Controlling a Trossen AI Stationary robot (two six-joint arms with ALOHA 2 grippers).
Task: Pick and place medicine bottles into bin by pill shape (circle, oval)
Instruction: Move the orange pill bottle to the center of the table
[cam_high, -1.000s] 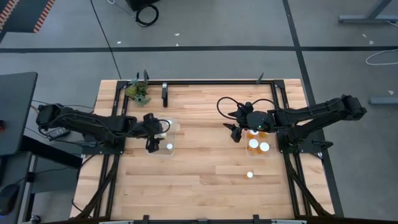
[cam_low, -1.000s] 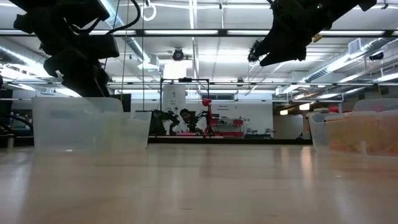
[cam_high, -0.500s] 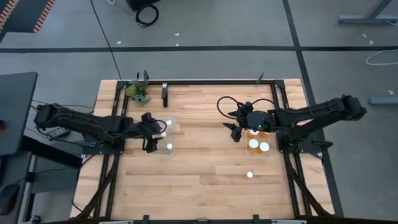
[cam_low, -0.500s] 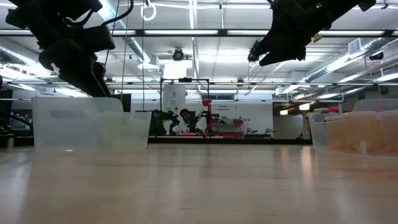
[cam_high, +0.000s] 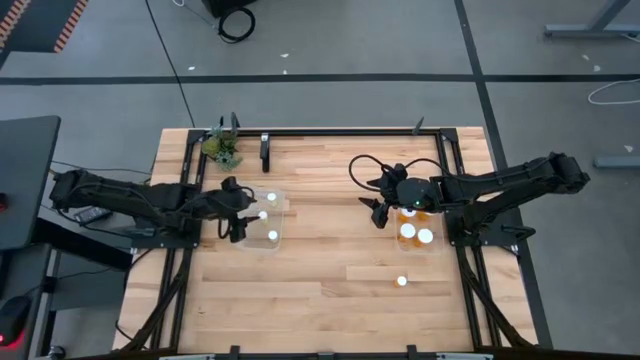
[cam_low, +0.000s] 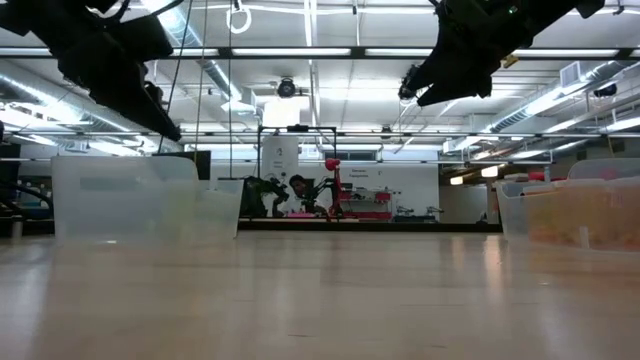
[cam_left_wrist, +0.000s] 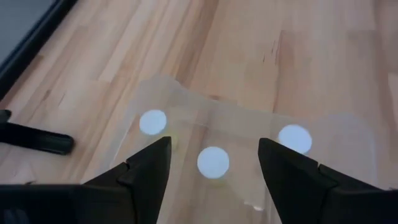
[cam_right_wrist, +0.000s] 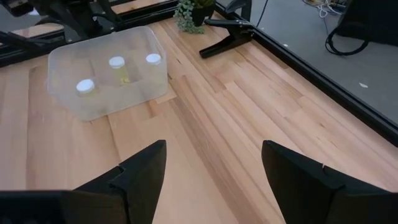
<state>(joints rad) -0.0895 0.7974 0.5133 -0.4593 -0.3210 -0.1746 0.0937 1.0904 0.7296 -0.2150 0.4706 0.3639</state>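
Medicine bottles, left bin: three white-capped bottles (cam_left_wrist: 213, 162) stand inside the clear left bin (cam_high: 283, 228); in the high view all three caps show.
Medicine bottles, right bin: amber-bodied bottles with white caps (cam_high: 416, 236) sit in the clear right bin (cam_high: 437, 246), partly under the right arm.
Stray bottle: one small white bottle (cam_high: 401, 281) stands alone on the table (cam_high: 320, 290), in front of the right bin and apart from it.
Left gripper: left gripper (cam_high: 235, 225) hangs at the left bin's outer edge, fingers apart and empty; the left wrist view looks down between them onto the caps.
Left arm pose: stretched low from the table's left side, wrist angled down toward the bin.
Right gripper: right gripper (cam_high: 379, 213) hovers beside the right bin's inner side, fingers spread, nothing between them.
Right arm pose: reaching in from the right edge, elbow bent, raised well above the tabletop in the low view.
Change: the left gripper has risen in the low view; the right arm has not moved.
Background: a small plant (cam_high: 222, 147) and a black clamp (cam_high: 265, 152) stand at the table's far edge.
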